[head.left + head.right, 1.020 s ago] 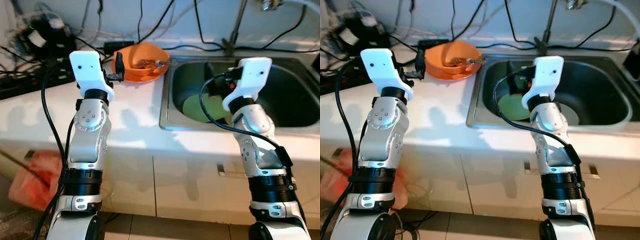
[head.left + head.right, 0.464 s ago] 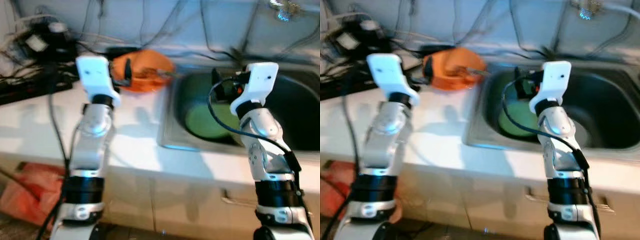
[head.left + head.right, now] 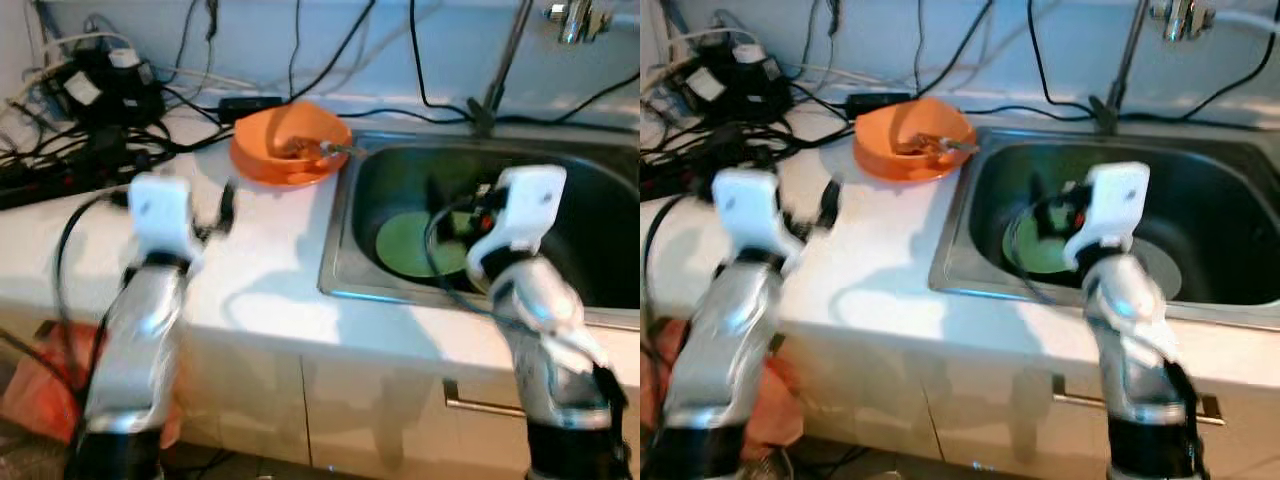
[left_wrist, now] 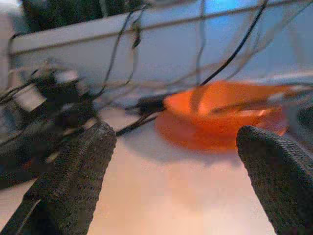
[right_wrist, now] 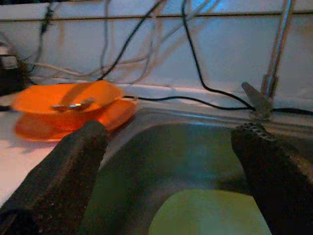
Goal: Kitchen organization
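The orange bowl [image 4: 222, 115] is seen ahead of the left gripper [image 4: 181, 171], between its 2 spread fingers, a utensil [image 5: 73, 105] inside. The right gripper [image 5: 171, 166], likewise spread, is held above the green plate [image 5: 210, 215] in the sink [image 3: 345, 215]. The left arm is judged nearer the bowl.

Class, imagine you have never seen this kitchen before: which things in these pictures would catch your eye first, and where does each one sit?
The bright orange bowl stands out most, sitting on the white counter just beside the sink's far-left corner, with cutlery resting in it. Next comes the green plate lying flat in the bottom of the steel sink. The left gripper and the right gripper are both raised and open, one towards the bowl, one over the sink.
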You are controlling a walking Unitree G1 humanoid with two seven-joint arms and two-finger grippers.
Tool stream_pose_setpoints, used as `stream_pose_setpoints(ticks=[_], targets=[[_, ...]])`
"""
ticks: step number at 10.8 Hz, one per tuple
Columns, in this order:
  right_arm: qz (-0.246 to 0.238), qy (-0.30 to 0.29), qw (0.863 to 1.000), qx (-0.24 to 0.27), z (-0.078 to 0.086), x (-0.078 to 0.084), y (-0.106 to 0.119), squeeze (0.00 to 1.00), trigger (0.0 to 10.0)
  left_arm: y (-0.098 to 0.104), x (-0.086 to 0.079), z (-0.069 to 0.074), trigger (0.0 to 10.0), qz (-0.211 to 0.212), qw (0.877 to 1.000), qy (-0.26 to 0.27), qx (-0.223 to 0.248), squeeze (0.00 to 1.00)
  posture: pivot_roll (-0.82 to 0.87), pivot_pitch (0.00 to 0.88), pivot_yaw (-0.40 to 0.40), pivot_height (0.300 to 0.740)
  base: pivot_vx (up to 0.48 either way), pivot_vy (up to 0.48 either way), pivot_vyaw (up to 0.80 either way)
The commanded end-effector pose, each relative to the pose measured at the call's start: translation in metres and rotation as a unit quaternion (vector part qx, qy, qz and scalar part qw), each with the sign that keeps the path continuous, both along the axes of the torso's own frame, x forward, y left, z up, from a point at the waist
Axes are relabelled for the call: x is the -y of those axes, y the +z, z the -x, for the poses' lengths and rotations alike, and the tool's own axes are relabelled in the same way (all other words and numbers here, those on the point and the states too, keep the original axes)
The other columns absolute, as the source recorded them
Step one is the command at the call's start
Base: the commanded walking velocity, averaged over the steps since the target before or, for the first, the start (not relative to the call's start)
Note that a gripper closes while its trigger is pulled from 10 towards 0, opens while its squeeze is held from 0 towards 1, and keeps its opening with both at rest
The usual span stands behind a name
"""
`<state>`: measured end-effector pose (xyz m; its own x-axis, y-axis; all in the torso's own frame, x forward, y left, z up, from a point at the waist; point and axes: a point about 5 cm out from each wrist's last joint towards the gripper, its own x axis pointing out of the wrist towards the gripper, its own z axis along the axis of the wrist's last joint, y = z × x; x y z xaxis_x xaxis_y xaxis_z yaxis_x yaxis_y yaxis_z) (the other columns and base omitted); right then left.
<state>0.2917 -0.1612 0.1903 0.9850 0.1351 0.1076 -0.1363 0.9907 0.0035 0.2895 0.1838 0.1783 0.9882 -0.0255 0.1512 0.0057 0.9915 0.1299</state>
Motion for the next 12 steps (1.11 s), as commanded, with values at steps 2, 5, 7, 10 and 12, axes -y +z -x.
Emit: stream_pose_setpoints(ticks=[2,5,7,10,12], targets=[[-0.013,-0.019,0.999,-0.028,0.006,0.001,-0.007,0.0,10.0,0.004,0.003,0.003,10.0,0.013,1.0,0.009,0.013,0.0,0.05,0.019,0.047,0.74,0.0,0.0,0.0],[-0.036,-0.02,0.998,-0.053,0.007,0.002,-0.009,0.0,10.0,0.012,0.009,0.001,10.0,0.036,0.999,0.003,0.02,0.0,0.05,0.018,0.047,0.74,0.0,0.0,0.0],[-0.05,-0.015,0.996,-0.067,0.005,0.003,-0.009,0.0,10.0,0.013,0.006,-0.001,10.0,0.039,0.999,0.008,0.018,0.0,0.05,0.018,0.049,0.74,0.0,0.0,0.0],[-0.02,-0.027,0.998,-0.058,0.005,0.003,-0.009,0.0,10.0,0.012,0.011,-0.004,10.0,0.054,0.999,-0.001,0.003,0.0,0.05,0.027,0.052,0.74,0.0,0.0,0.0],[-0.052,-0.011,0.998,-0.039,0.006,-0.004,-0.003,0.0,10.0,0.01,0.013,-0.003,10.0,0.06,0.998,-0.003,-0.004,0.0,0.05,0.034,0.05,0.74,0.0,0.0,0.0]])
